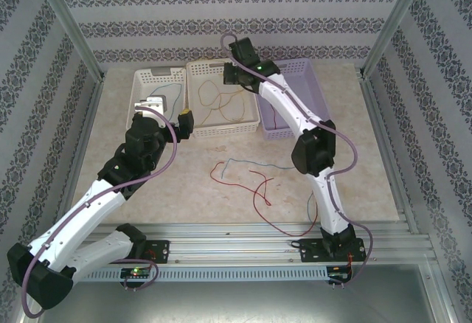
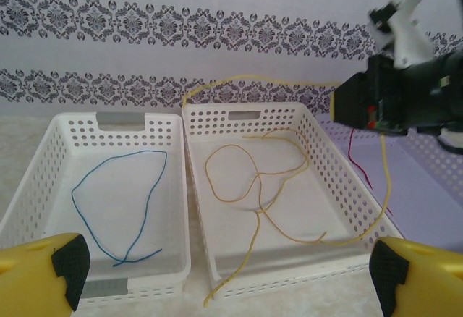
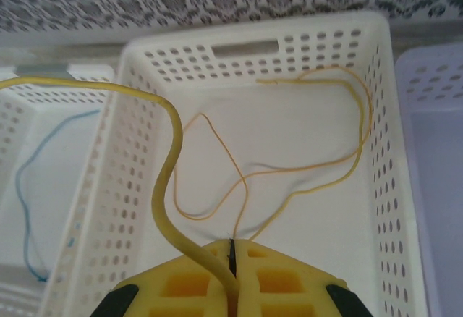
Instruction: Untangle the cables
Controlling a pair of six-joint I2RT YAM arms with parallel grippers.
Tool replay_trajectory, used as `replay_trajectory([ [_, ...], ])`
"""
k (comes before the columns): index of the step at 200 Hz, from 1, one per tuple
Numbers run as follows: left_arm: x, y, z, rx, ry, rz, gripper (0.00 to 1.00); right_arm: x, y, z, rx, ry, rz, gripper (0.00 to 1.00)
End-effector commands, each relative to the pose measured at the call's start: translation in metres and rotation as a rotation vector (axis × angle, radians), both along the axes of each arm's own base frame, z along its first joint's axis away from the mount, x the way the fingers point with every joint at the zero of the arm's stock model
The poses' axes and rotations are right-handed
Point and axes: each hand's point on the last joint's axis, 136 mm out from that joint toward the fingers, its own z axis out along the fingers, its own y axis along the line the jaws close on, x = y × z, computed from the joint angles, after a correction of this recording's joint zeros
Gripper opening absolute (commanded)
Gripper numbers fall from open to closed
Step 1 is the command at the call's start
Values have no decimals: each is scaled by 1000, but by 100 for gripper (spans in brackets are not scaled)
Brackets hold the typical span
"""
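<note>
The right claw is hanging over the middle basket, jaws pinched tight on a yellow wire, and here's the relation to watch. From the claw the wire is climbing up and bending away to the left. Its long run is crossing the basket's left rim toward the left basket, so part of it is trailing outside the bin it looks bound for. More yellow loops are lying on the basket floor right below. The right arm is stretching forward from its base, elbow raised, wrist tipping down over the basket. The left claw is gaping wide, gripping nothing, sitting just in front of the two white baskets and looking level into them. A blue wire is resting alone in the left one. Out on the table, a red wire and a pale blue wire are crossing each other between the arms, running mostly left to right. The left claw is looking the nearer of the two to them.
</note>
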Motion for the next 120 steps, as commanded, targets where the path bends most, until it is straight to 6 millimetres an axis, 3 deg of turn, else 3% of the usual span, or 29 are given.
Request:
replay_trajectory([
  [1, -1, -4, 12, -3, -43, -13, 100, 6, -1, -10, -26, 1, -34, 0],
  [61, 0, -7, 10, -5, -37, -29, 100, 8, -13, -76, -137, 101, -79, 0],
  [120, 3, -13, 5, -2, -18, -49, 100, 6, -31, -119, -252, 191, -126, 0],
])
